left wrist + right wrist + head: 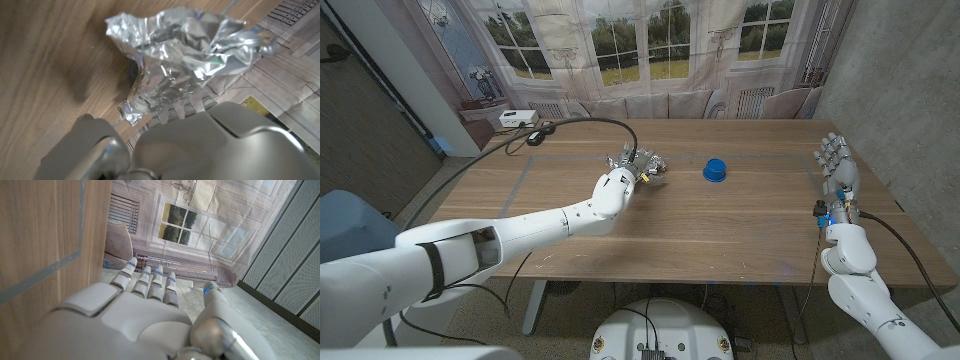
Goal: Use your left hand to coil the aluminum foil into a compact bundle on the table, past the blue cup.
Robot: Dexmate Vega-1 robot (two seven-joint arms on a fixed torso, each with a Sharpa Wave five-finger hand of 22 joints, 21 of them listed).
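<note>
Left hand [624, 172] is open beside the crumpled aluminum foil [175, 55], creases clear from its wrist, while the head view adds the blue cup [715, 170] and the open right hand [838, 172].

A lab or test room dressed as a parlour — a printed backdrop [650, 50] of windows and sofa hangs behind the wooden table [720, 215], with bare grey walls [910, 90] and trailing cables [470, 170].

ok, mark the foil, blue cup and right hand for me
foil [182, 55], left wrist view, middle of the crumpled sheet
blue cup [715, 171], head view, its side wall
right hand [839, 172], head view, back of the hand
</note>
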